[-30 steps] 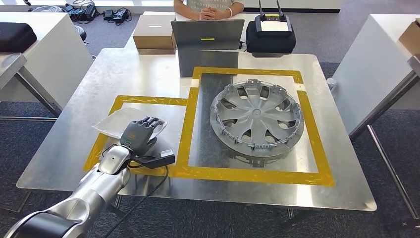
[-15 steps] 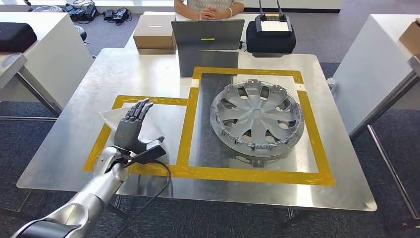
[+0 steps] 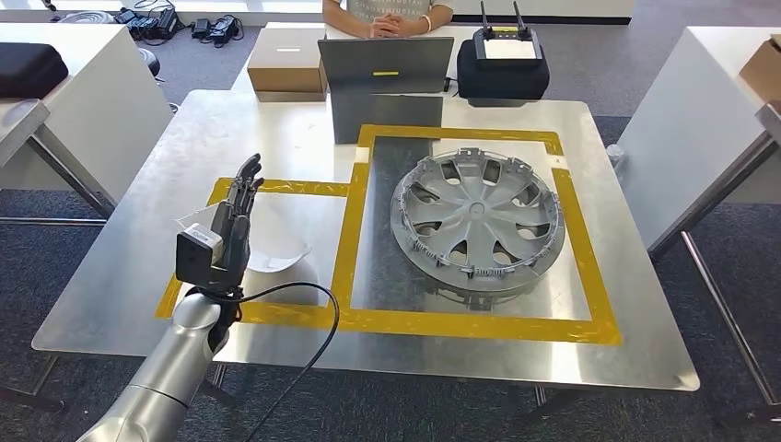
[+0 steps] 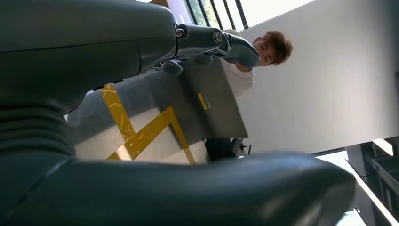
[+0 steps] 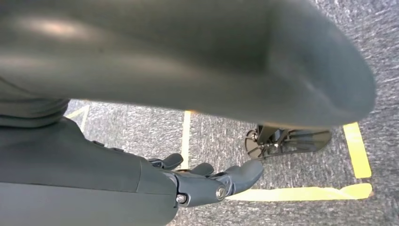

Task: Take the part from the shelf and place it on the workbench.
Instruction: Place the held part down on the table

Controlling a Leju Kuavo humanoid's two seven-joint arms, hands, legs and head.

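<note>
The part (image 3: 276,247), a thin translucent-white tray-like piece with curled edges, lies flat on the steel worktop (image 3: 138,276) inside the smaller yellow-taped square at near left, so I judge the placing done and only the arm's retreat left. My left robot hand (image 3: 235,226) is raised just above it, fingers straight and spread, gripping nothing, released. My right robot hand (image 5: 207,181) hangs over grey carpet with yellow floor tape, fingers loosely extended, nothing in it. To the right, in the larger taped square, a silver plastic hubcap (image 3: 477,221), round, spoked, with clips round its rim, well apart from the part. Worktop is brushed metal, reflective, tape matte yellow. At far edge a grey laptop (image 3: 385,64), a cardboard box (image 3: 287,57), a black case (image 3: 503,69), and a seated person's clasped hands (image 3: 387,26).
</note>
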